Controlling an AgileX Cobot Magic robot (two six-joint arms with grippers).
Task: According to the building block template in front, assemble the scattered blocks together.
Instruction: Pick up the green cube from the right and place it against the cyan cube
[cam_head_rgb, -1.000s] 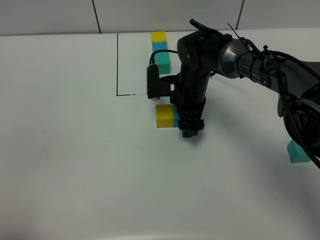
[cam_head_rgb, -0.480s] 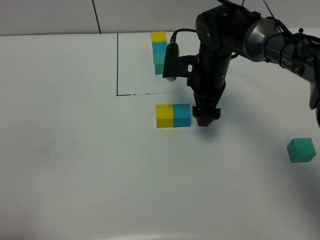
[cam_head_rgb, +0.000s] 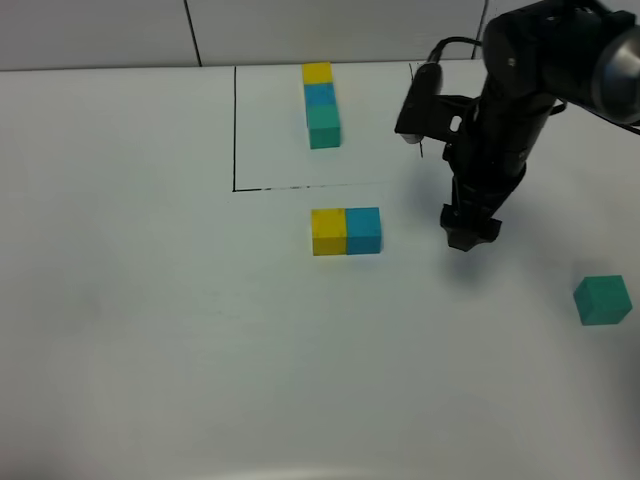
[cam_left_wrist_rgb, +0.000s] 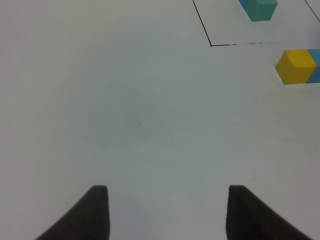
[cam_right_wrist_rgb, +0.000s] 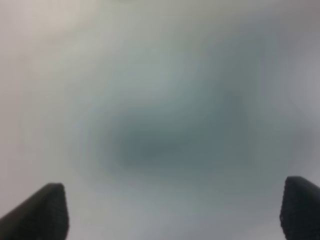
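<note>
The right pincer (cam_head_rgb: 467, 238) hangs empty, jaws wide apart, just right of the yellow cube (cam_head_rgb: 328, 231) and blue cube (cam_head_rgb: 363, 230), which sit touching in a row in front of the template (cam_head_rgb: 321, 104). The green cube (cam_head_rgb: 603, 300) lies alone further right and nearer the table (cam_head_rgb: 150, 300) front, on this arm's side; the left pincer (cam_left_wrist_rgb: 167, 192), parted and empty too, is well away.

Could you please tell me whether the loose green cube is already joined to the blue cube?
No, the green cube sits alone at far right, well apart from the blue cube beside the yellow cube.
</note>
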